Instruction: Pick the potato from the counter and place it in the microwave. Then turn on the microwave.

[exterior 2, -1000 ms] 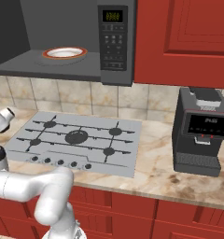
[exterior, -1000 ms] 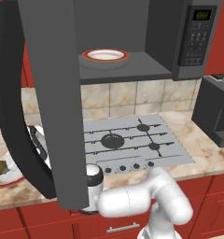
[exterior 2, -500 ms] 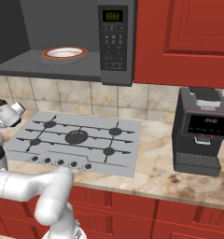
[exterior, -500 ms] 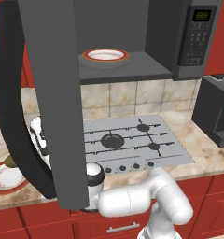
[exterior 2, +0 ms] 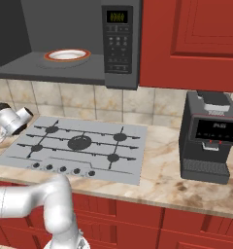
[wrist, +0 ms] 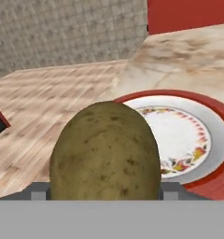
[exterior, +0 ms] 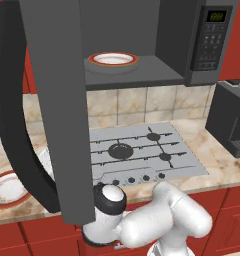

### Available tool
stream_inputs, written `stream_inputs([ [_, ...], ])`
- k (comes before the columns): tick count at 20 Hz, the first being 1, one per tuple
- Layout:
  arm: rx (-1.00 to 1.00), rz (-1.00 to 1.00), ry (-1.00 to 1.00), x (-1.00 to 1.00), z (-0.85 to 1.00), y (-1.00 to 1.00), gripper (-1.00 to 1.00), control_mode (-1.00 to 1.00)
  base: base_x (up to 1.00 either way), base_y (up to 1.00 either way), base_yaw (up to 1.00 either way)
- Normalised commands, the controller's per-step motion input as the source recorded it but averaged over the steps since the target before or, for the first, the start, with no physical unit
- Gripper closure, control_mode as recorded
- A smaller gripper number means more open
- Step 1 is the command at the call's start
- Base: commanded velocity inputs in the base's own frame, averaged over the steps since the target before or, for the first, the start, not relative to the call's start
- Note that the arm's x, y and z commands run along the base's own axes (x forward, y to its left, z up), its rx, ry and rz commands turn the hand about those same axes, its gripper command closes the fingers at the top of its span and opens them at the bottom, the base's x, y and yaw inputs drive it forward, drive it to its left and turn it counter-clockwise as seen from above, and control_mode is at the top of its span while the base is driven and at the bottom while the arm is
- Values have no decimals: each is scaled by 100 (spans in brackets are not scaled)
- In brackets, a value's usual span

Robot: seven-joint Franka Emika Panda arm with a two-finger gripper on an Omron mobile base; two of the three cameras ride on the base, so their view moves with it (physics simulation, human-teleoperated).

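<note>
The potato (wrist: 105,151) is being gripped between the spread fingers (wrist: 37,191), which are being pressed against its two sides, and it is being held above the desk (wrist: 188,60). Below and beside it, a red-rimmed plate (wrist: 193,135) is being seen lying on the desk. The microwave (exterior: 192,45) is being shown with its door (exterior: 52,100) swung open, and a second plate (exterior: 113,59) is sitting inside it.

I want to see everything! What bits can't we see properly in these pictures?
- Hand view: the potato fills the front, hiding the fingertips and part of the red-rimmed plate.
- Left base view: the open microwave door hides much of the counter.
- Right base view: microwave keypad labels too small.
</note>
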Motion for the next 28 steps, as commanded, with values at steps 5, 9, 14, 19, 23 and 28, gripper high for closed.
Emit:
stream_inputs([
  [5, 7, -13, -16, -68, 67, -73, 100, -100, 0, 0, 0],
  [9, 7, -15, -12, -69, 50, -81, 100, -100, 0, 0, 0],
  [14, 6, -19, -11, -61, 72, -78, 100, -100, 0, 0, 0],
  [19, 5, -24, -9, -42, 93, -68, 100, -100, 0, 0, 0],
  [23, 3, -31, -2, -25, 84, -67, 100, -100, 0, 0, 0],
  [28, 0, -34, 0, -4, 86, -71, 100, -100, 0, 0, 0],
])
